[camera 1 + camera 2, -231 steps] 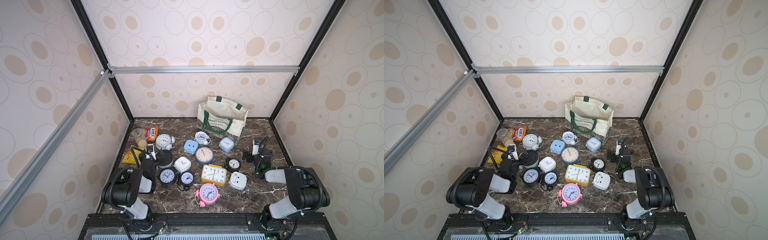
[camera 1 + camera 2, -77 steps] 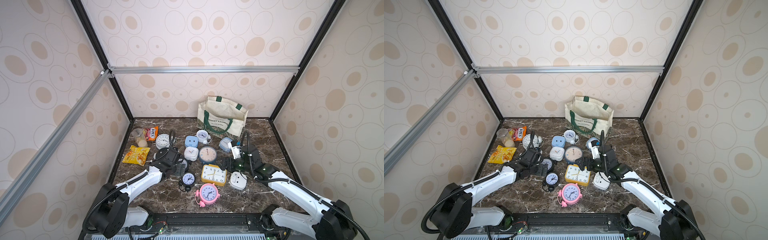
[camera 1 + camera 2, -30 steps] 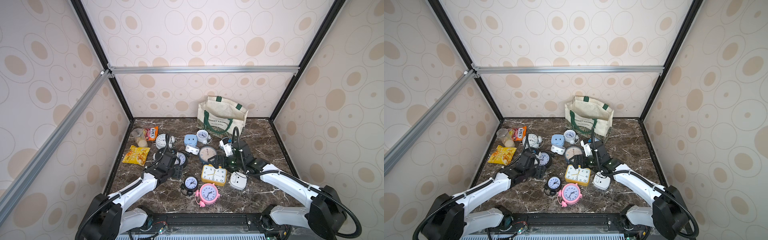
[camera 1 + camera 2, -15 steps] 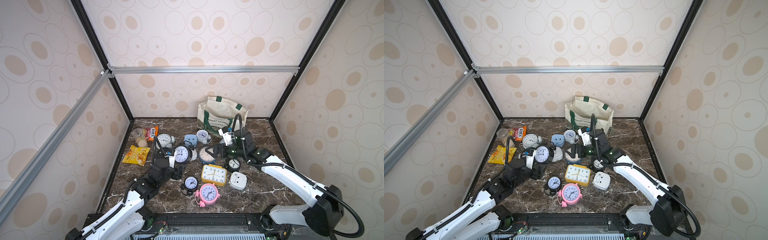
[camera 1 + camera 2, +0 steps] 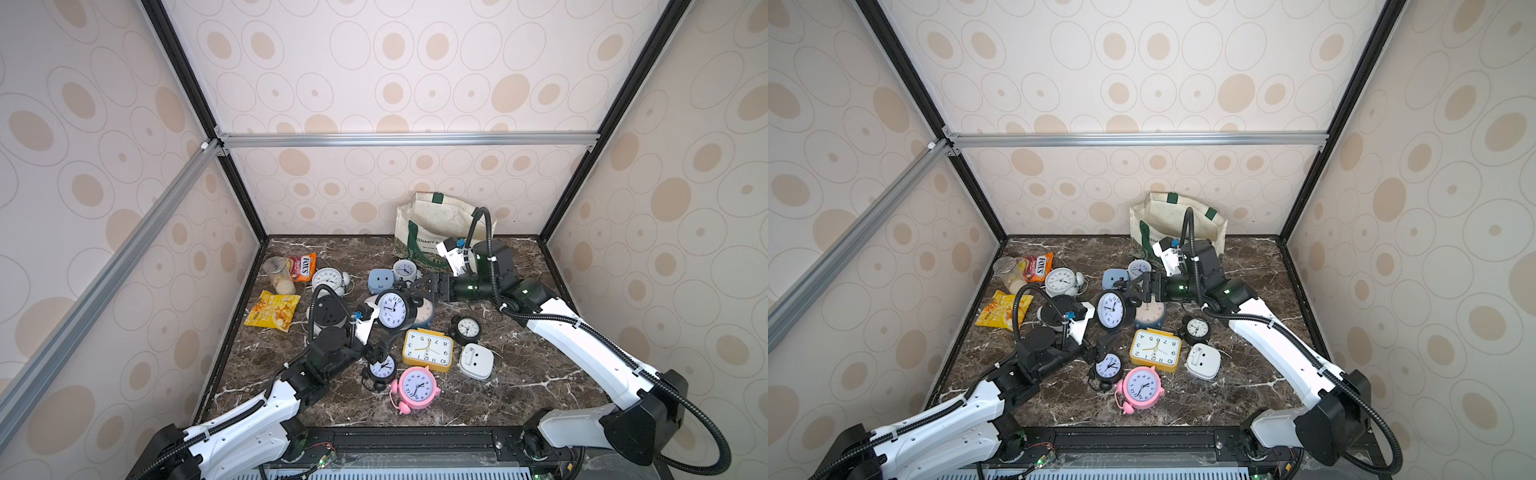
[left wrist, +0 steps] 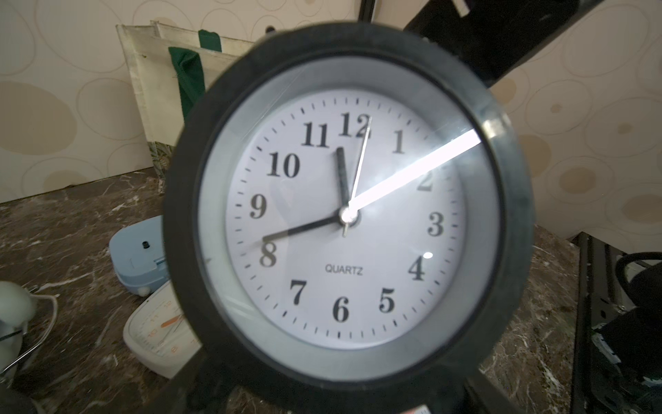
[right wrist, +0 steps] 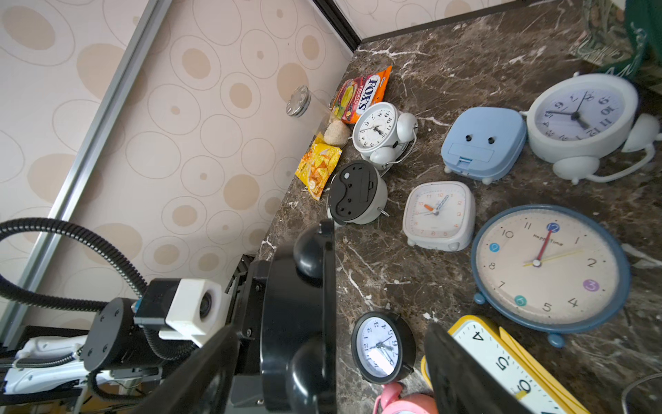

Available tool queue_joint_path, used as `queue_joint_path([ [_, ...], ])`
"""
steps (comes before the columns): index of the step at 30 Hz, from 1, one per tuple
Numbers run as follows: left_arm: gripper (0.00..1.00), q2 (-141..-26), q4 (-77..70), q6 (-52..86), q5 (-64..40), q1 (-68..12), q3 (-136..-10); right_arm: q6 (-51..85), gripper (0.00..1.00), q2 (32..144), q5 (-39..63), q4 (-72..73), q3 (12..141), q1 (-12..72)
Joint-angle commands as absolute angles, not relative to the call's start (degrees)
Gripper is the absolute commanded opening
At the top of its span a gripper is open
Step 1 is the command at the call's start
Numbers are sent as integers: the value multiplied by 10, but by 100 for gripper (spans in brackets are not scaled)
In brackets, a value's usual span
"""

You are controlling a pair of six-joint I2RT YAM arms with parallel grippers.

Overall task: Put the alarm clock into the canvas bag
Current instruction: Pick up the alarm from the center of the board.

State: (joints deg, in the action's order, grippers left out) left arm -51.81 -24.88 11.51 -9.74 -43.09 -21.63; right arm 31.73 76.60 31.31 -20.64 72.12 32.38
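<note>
The alarm clock (image 5: 392, 309), a black round one with a white face, is hanging clear of the worktop (image 5: 490, 399) in the left claw (image 5: 384, 334), which is clenching it by its lower rim (the dial is filling the left wrist view and reading about twenty to twelve). The right claw (image 5: 417, 291) is reaching in from the opposite side with its fingers spread to either side of the clock. In the right wrist view a gap is showing between one finger (image 7: 451, 369) and the clock's body, so this claw is straddling it, released, not squeezing.

Directly beneath the two claws a blue-rimmed round clock (image 5: 427, 318) is lying face up. A yellow rectangular clock (image 5: 428, 349) is lying just past it, toward the arms' bases. A small black clock (image 5: 382, 368) is standing below the left claw, with a pink twin-bell clock (image 5: 415, 386) beside it.

Behind the right claw's wrist, the canvas bag (image 5: 432, 220) is standing against the back wall, apart from the held clock. Well out on the left claw's outer side, a yellow snack packet (image 5: 272, 309) and a clear jar (image 5: 280, 274) are lying near the side wall.
</note>
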Motion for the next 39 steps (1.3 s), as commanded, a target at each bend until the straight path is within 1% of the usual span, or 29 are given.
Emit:
queue_joint_path([
  [1, 71, -519, -330, 91, -124, -438, -225, 328, 77, 775, 328, -222, 735, 323],
  [3, 71, -519, -331, 91, -124, -438, -223, 330, 66, 776, 329, -224, 734, 323],
  [6, 71, -513, -333, 91, -124, -438, -218, 335, 57, 774, 327, -227, 731, 323],
  [7, 71, -512, -331, 91, -124, -438, -217, 336, 52, 771, 326, -225, 728, 323],
  [12, 71, -517, -330, 90, -125, -439, -216, 337, 40, 765, 318, -225, 722, 324],
  [14, 71, -520, -333, 91, -125, -439, -215, 337, 33, 765, 320, -222, 719, 325],
  [17, 71, -526, -334, 91, -128, -439, -217, 337, 29, 765, 320, -222, 720, 326],
  [21, 71, -538, -332, 91, -132, -439, -219, 333, 28, 767, 319, -224, 722, 328],
  [25, 71, -545, -324, 85, -132, -440, -221, 329, 24, 769, 318, -224, 723, 328],
  [27, 71, -546, -323, 85, -126, -440, -221, 331, 20, 771, 320, -220, 721, 328],
  [29, 71, -547, -320, 83, -125, -440, -221, 335, 19, 775, 324, -216, 721, 329],
  [33, 71, -547, -321, 84, -122, -440, -221, 337, 12, 781, 331, -213, 719, 331],
  [35, 71, -549, -319, 82, -120, -440, -221, 338, 12, 780, 328, -213, 717, 332],
  [39, 72, -553, -319, 79, -119, -440, -222, 340, 7, 779, 326, -209, 714, 333],
])
